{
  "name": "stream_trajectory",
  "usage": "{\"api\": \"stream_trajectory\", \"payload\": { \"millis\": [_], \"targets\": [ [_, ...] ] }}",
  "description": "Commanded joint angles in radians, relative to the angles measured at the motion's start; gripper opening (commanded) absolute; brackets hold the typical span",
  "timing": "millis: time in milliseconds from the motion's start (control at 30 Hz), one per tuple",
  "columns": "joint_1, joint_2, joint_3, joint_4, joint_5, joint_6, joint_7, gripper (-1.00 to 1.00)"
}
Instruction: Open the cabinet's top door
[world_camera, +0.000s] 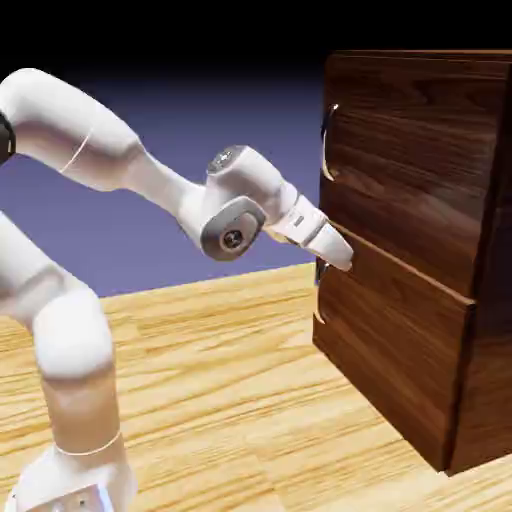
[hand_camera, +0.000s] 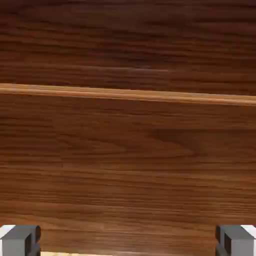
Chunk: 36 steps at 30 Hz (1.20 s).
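Holding nothing with white-and-grey two-finger gripper (hand_camera: 128, 241), open wide, nothing between tips. Pointing at tall, glossy, dark walnut-grain cabinet (world_camera: 493, 370), near pale horizontal seam (hand_camera: 128, 94) between front panels. Find top door, flat dark wood-grain slab (world_camera: 420, 165), above claw and toward exterior view's right; looks shut. Find its thin curved silver handle (world_camera: 328, 145) above claw; not visible in hand view. Probably kept open to fit fingers around handle, but aimed too low for that now. Likely need to rise and line up first. Watch for snagging lower curved silver handle (world_camera: 320, 295), close to claw in exterior view; can't tell if touching. Can't see inside cabinet: lower wood-grain panel (world_camera: 395, 340) looks shut too, contents unknown
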Motion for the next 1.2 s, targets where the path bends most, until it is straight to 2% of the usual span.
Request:
{"api": "stream_trajectory", "payload": {
  "millis": [0,1167],
  "targets": [
    [-0.017,-0.008,0.021,0.012,0.044,0.002,-0.026,0.0],
    [-0.61,-0.301,0.754,0.432,1.566,0.067,-0.946,0.0]
  ]
}}
